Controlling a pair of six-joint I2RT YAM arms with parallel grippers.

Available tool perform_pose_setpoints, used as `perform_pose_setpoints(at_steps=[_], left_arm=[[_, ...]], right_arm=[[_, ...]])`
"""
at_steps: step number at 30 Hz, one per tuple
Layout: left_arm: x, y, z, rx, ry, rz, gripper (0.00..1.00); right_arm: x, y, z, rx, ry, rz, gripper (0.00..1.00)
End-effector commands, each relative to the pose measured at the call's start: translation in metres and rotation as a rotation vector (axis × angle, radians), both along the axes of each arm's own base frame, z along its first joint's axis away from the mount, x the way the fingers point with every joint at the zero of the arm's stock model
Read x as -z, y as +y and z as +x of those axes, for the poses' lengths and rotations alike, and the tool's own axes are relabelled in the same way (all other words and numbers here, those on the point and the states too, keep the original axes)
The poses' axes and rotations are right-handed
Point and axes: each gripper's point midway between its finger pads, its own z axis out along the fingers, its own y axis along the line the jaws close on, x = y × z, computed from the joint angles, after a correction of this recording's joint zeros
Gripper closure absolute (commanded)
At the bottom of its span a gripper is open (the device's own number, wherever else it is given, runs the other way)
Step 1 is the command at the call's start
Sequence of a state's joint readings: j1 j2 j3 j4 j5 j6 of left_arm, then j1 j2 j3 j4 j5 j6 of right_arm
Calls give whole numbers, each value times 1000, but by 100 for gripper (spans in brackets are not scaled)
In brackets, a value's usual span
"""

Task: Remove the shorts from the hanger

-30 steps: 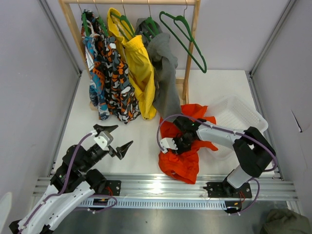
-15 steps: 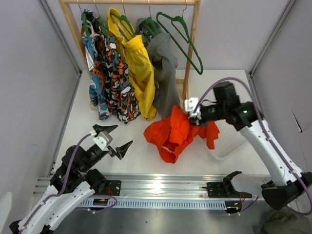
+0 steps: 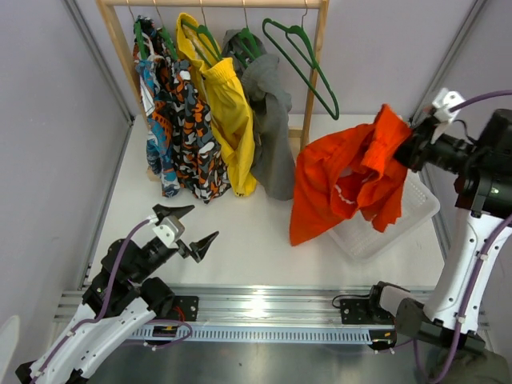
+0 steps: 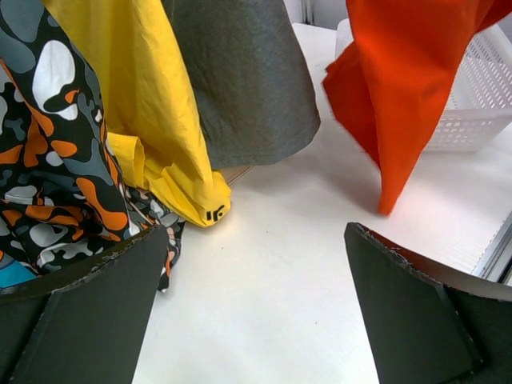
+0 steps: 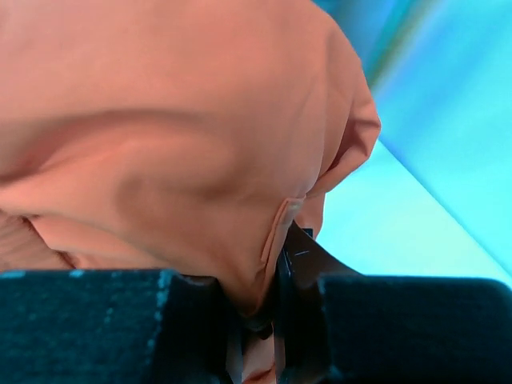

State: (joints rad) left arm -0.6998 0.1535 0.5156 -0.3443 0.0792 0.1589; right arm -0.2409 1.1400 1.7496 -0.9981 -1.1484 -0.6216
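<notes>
The shorts (image 3: 344, 172) are clamped in the right gripper (image 3: 406, 138) and hung lengthwise below it, over the white basket (image 3: 384, 236). The hanger (image 3: 308, 68) is seen bare beyond. The left gripper (image 3: 190, 230) is spread, farther off.

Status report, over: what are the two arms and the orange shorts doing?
Left tool open, empty. Right tool shut on shorts, held up by basket. Hanger bare on rail. Grey garment close beside, not touching.

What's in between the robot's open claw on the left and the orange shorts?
Only bare white table lies between the left gripper and the shorts, as the top view shows.
</notes>
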Motion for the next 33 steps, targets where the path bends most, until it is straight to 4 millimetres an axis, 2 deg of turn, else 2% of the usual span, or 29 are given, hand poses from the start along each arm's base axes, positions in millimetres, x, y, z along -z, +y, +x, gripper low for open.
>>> perform_pose_setpoints(at_steps=[1,2,4,6,9,13,19,22,25,27,29,33], left_arm=[[-8,-1,-1,12,-42,-18,1],[-8,-2,-1,14,-42,-18,1],[-9,-1,-2,13,-46,-19,1],[-9,-1,-2,14,-45,-21,1],[-9,-1,-2,15,-47,-18,1],[-9,-2,-2,18,-46,-17,1],[-9,-2,-2,21,-49,-17,1],[-8,-3,-3,26,-49,-15,1],[-8,-3,-3,29,-49,-13,1],[-7,-4,-2,30,-44,-11,1],[-7,-4,-2,32,-44,-11,1],[-8,-4,-3,30,-46,-11,1]], right_arm=[[-48,-5,-20,-15,-5,148,100],[-58,-18,-15,33,-42,146,100],[-73,-26,-12,55,-37,180,100],[-82,-39,-11,104,13,239,100],[-99,-63,-5,196,-35,236,100],[-121,-81,-7,260,-92,224,100],[-126,-95,-2,293,-92,234,100],[-116,-101,4,305,-58,257,100],[-96,-104,14,307,-32,270,100],[-76,-110,25,325,-4,273,100],[-61,-105,35,303,-22,218,100],[-9,-98,56,358,97,164,100]])
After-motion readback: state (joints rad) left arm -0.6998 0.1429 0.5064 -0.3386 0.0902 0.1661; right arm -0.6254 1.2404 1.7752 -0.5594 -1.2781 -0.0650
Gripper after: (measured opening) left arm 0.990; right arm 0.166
